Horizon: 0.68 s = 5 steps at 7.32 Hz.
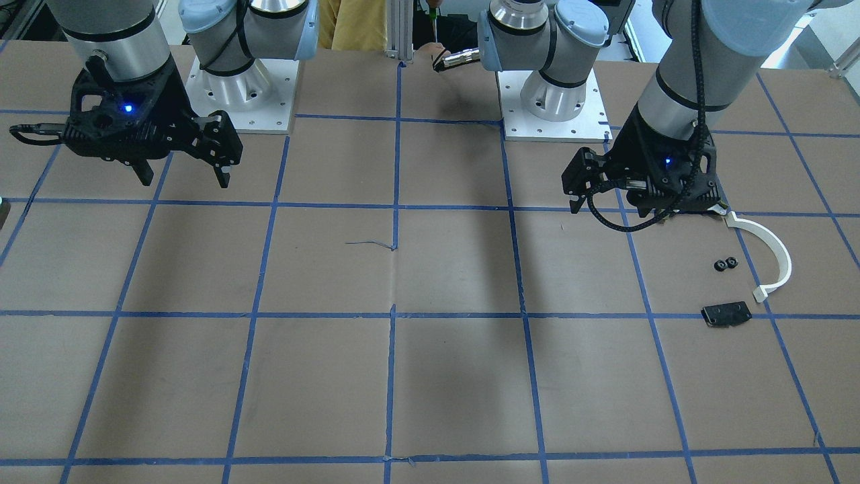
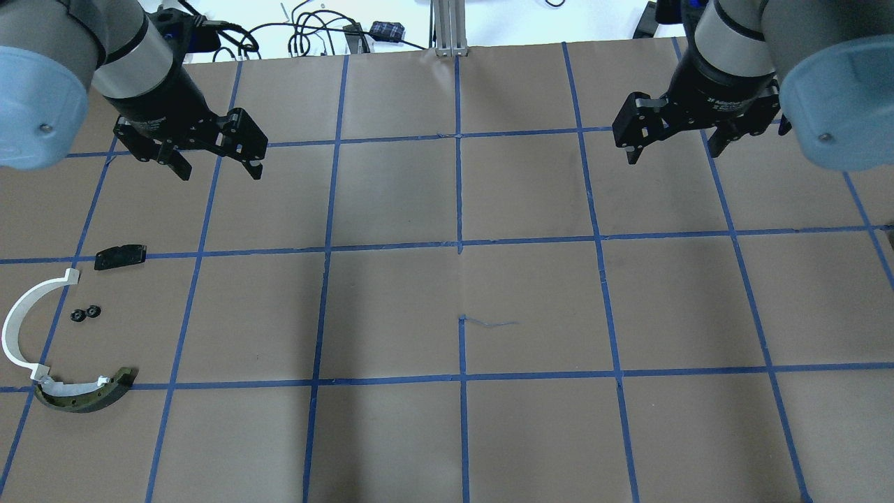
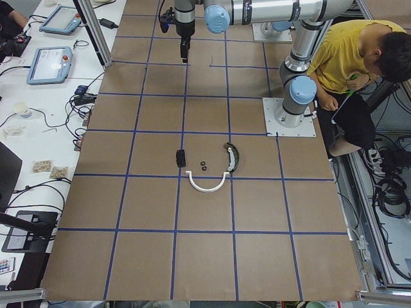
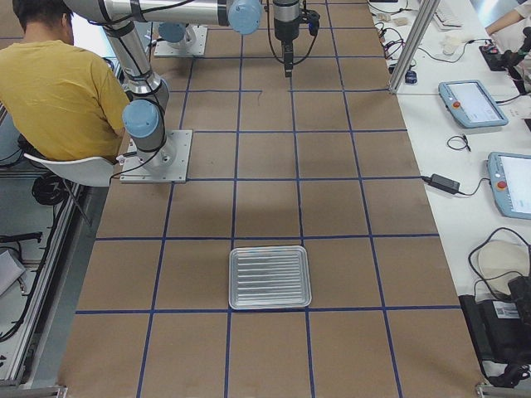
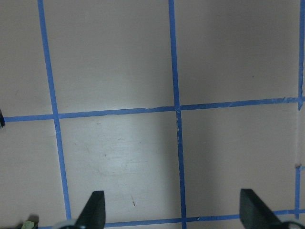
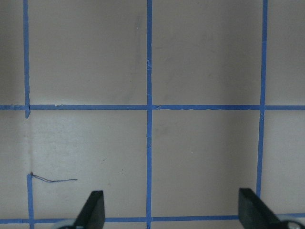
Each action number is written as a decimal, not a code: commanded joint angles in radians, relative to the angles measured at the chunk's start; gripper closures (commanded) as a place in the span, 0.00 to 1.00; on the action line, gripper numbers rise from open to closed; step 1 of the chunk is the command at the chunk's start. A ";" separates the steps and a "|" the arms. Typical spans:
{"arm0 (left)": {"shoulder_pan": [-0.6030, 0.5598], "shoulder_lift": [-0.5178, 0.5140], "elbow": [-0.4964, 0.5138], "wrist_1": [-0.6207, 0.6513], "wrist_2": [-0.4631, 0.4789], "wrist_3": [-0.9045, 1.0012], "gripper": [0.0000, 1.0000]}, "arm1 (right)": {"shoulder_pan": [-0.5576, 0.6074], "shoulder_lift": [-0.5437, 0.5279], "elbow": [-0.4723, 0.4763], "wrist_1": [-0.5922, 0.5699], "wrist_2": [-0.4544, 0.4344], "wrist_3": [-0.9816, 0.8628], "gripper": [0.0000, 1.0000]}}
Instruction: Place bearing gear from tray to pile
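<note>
Nearest the robot, at its left end of the surface, the pile is spread out. A dark curved shoe is touched at one end by a white arc. Inside the arc's bend two small black gears are seen side by side, with a flat black plate just beyond them. Farther out, the left fingers are held wide apart above bare surface, with nothing between them. From those fingers the gears are found back toward the robot and further to its left, and (being round) no long axis is offered for a grip. Across the surface the right fingers are likewise spread wide and empty. The tray is set at the robot's right end, well apart from the pile, and no part can be made out in it. The left arm is judged nearer the pile and the right arm nearer the tray. The gears are judged not yet delivered.
</note>
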 commanded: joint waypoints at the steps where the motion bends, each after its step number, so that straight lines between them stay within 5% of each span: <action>1: -0.001 0.008 0.001 -0.014 0.002 -0.003 0.00 | 0.000 0.000 0.000 -0.001 0.000 0.001 0.00; 5: -0.005 0.009 0.001 -0.015 -0.006 -0.006 0.00 | 0.000 0.000 0.000 -0.001 0.000 0.002 0.00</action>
